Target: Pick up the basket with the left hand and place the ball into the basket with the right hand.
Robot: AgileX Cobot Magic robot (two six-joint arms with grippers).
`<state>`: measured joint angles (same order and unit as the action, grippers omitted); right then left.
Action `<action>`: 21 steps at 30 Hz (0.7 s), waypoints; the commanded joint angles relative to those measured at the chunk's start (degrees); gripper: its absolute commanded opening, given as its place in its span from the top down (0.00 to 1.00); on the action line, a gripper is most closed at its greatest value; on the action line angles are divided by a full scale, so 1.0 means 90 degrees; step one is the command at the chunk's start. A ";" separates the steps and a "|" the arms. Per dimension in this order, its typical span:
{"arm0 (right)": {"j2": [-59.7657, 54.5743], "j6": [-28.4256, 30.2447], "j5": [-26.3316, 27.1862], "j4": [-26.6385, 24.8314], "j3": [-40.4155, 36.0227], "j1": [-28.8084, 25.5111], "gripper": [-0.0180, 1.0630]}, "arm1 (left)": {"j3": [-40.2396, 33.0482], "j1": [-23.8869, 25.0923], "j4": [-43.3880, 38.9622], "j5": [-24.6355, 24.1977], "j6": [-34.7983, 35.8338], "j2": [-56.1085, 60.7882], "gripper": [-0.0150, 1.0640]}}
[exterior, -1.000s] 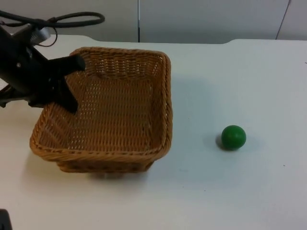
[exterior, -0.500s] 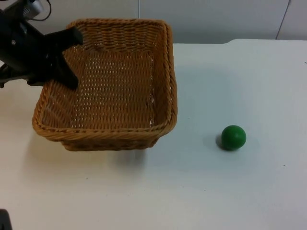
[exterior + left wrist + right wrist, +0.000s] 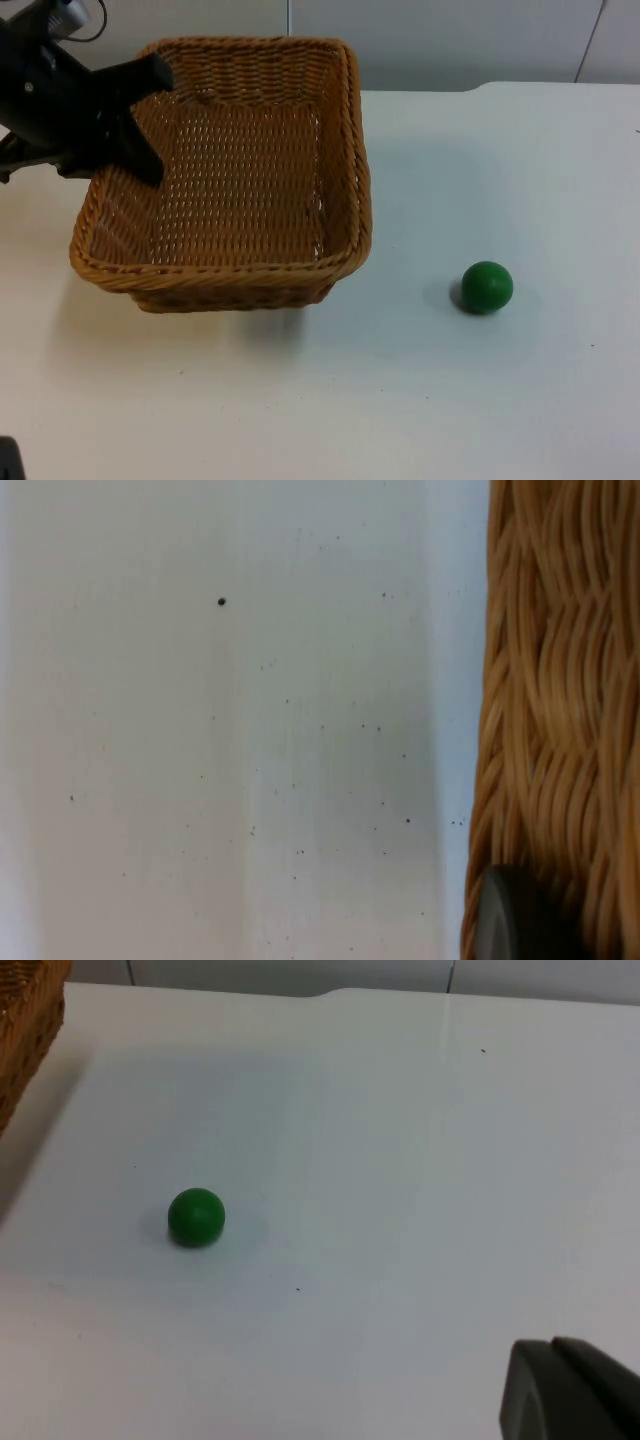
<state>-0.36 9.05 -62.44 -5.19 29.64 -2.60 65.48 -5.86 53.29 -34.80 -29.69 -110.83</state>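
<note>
My left end effector (image 3: 140, 120) is clamped on the far-left rim of the wicker basket (image 3: 230, 180), one finger over the outside and one reaching down inside the wall; in the left wrist view a dark fingertip presses against the weave (image 3: 550, 730). Over the last second I have raised the basket off the bench (image 3: 450, 400) and tilted it so that its near edge hangs above its own shadow, and in the last half second it has barely shifted, so I judge the lift is done and the basket is ready to receive. The green ball (image 3: 487, 287) has not moved: it lies on the bench to the right of the basket, well apart from it. My right end effector (image 3: 575, 1390) waits off to the right, short of the ball (image 3: 196, 1217); I cannot tell whether its fingers are spread. The next step falls to that arm: reach the ball and grasp it.
</note>
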 commanded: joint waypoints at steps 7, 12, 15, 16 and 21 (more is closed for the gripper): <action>0.0040 -0.0011 0.0034 0.0022 -0.0039 -0.0026 0.99 | 0.0053 0.0004 0.0181 -0.0031 0.0018 0.0088 0.99; 0.0040 -0.0011 0.0034 0.0022 -0.0039 -0.0026 0.99 | 0.0053 0.0004 0.0181 -0.0031 0.0018 0.0088 0.99; 0.0040 -0.0011 0.0034 0.0022 -0.0039 -0.0026 0.99 | 0.0053 0.0004 0.0181 -0.0031 0.0018 0.0088 0.99; 0.0040 -0.0011 0.0034 0.0022 -0.0039 -0.0026 0.99 | 0.0053 0.0004 0.0181 -0.0031 0.0018 0.0088 0.99; 0.0040 -0.0011 0.0034 0.0022 -0.0039 -0.0026 0.99 | 0.0053 0.0004 0.0181 -0.0031 0.0018 0.0088 0.99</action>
<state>-0.36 9.05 -62.56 -5.19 29.64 -2.60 65.48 -5.86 53.29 -34.80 -29.77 -110.83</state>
